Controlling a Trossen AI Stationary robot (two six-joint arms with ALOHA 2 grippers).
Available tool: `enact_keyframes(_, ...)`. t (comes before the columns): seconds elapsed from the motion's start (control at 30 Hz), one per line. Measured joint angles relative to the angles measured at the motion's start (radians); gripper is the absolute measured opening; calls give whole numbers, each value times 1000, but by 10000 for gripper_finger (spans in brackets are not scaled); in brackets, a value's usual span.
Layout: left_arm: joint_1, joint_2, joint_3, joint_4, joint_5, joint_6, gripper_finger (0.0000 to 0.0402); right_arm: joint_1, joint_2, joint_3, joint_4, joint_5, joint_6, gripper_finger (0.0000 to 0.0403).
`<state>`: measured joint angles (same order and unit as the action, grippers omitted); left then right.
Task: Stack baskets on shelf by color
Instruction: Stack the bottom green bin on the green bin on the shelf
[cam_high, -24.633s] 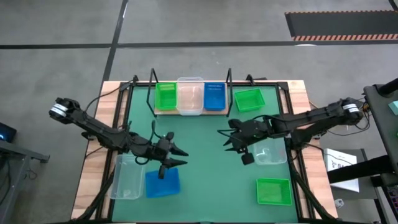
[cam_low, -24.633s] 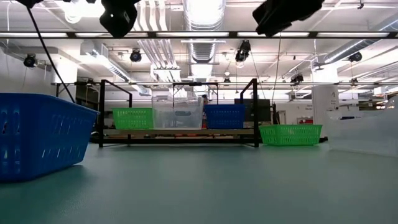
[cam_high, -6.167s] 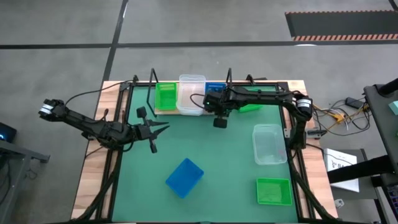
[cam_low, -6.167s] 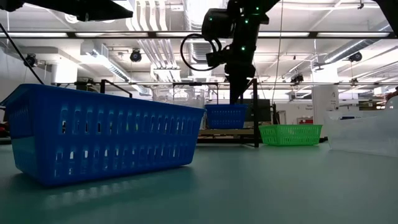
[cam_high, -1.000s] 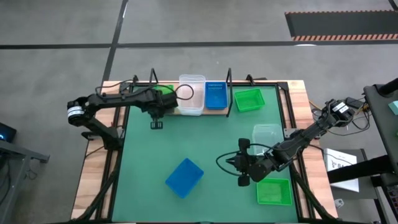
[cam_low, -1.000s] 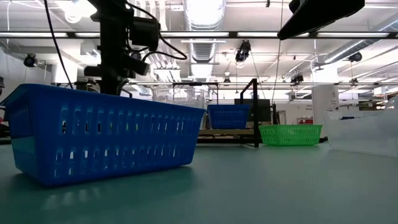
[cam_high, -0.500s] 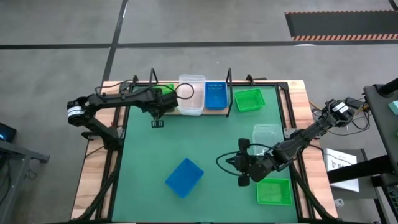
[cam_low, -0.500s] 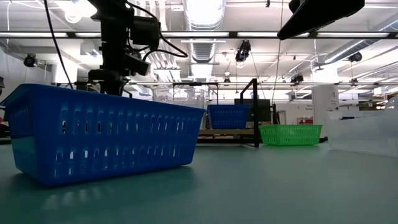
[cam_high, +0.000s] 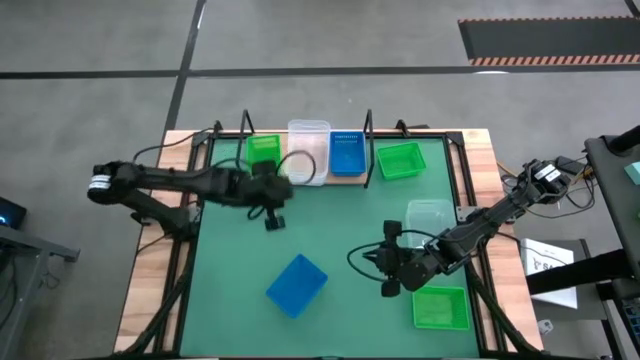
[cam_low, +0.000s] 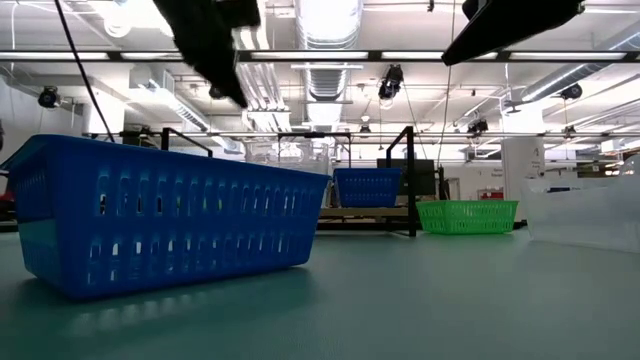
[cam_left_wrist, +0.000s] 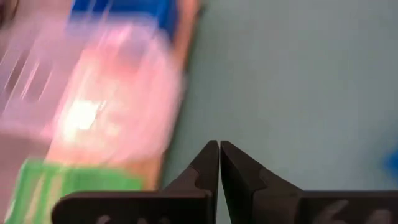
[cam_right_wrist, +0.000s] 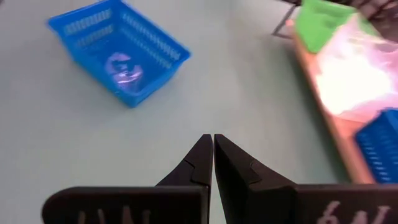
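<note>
1. The left gripper (cam_left_wrist: 219, 149) has its fingers pressed together with nothing between them. A moment ago it hung at the shelf's green stack; now it has drawn back over the open mat toward the desk's middle, seen in the high view at (cam_high: 272, 212).

2. That retreat suggests the left arm's visit to the shelf is finished and it is free for another basket; the loose blue basket (cam_high: 297, 284) looks like the nearest candidate.

3. The right gripper (cam_right_wrist: 213, 143) likewise has its fingers closed and empty. It has not shifted over the last second and hovers near the front right of the desk (cam_high: 385, 272), close to the loose green basket (cam_high: 440, 306) and the clear basket (cam_high: 432, 222).

4. On the shelf (cam_high: 268, 180), a green stack (cam_high: 264, 149), a clear stack (cam_high: 309, 152) and a blue stack (cam_high: 346, 152) stand side by side. Another green basket (cam_high: 400, 159) sits on the mat just right of the shelf, so four baskets are still off it.

5. The high view alone gives the whole layout and tells the arms apart.

6. The low view shows what the overhead cannot: the blue basket (cam_low: 160, 225) rests flat on the mat, open side up, and the shelf's board stands raised on its black uprights (cam_low: 409, 180).

7. The right wrist view shows the blue basket's slotted sides (cam_right_wrist: 118, 50); the left wrist view is smeared by motion but confirms the closed fingers.
</note>
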<state>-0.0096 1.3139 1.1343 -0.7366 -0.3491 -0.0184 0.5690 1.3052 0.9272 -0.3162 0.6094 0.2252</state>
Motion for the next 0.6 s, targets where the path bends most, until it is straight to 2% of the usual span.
enact_keyframes(0.1,-107,-31,-32,135,-1,21,0,0,-3,0,-1,54,0,9)
enact_keyframes(0.3,-263,-57,-126,413,-2,154,0,-48,-60,0,-21,26,68,35)
enact_keyframes(0.47,-313,-57,-189,590,-3,205,0,-94,-108,0,-86,-176,232,82)
enact_keyframes(0.6,-314,-58,-220,621,-4,215,0,-122,-132,0,-134,-306,408,121)
